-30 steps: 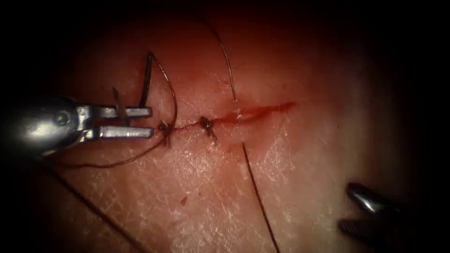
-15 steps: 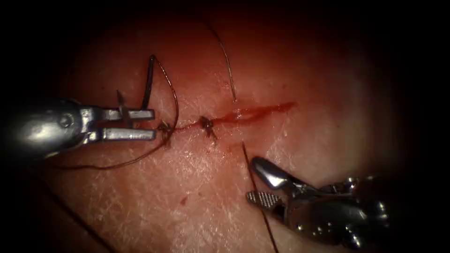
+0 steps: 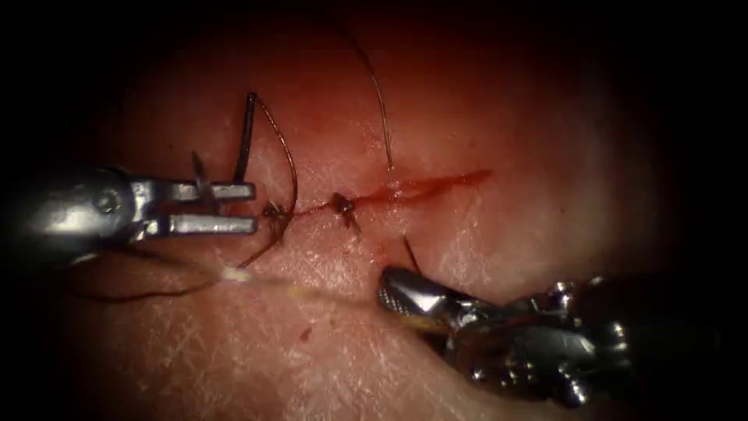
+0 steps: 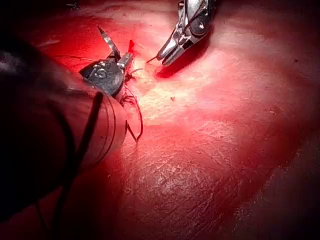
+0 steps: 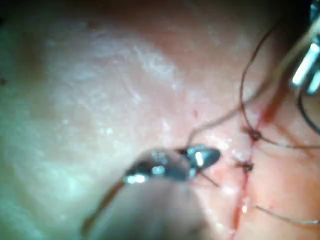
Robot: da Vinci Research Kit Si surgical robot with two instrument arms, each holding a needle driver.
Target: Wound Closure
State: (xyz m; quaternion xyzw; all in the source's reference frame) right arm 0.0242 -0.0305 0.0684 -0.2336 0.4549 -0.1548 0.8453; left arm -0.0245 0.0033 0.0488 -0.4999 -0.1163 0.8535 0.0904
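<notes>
Endoscope view, room: the pale pink pork-belly tissue lies open and bare to the right of the cut, with its edges fading into dark on every side.
Endoscope view, cut: a thin red slit runs left to right, with red fluid along it and two dark knots on its left half.
Endoscope view, left gripper: its two steel jaws stand parallel and apart, pointing right at the cut's left end, with the needle held between them.
Endoscope view, needle: the dark curved needle lies above the cut's left end, long axis near vertical. Its lower part is hidden behind the upper jaw, and its point sticks up past that jaw, clear of the tissue.
Endoscope view, thread: the dark brown thread arcs from the needle's upper end down to the leftmost knot.
Endoscope view, right gripper: just below the cut, jaws closed on a thread strand that rises to the tissue.
Left wrist view: the left gripper is nearly closed, holding the needle. The right gripper is near it, pinched narrow.
Right wrist view: the right gripper tip sits just beside the knots, with the left gripper beyond them.
</notes>
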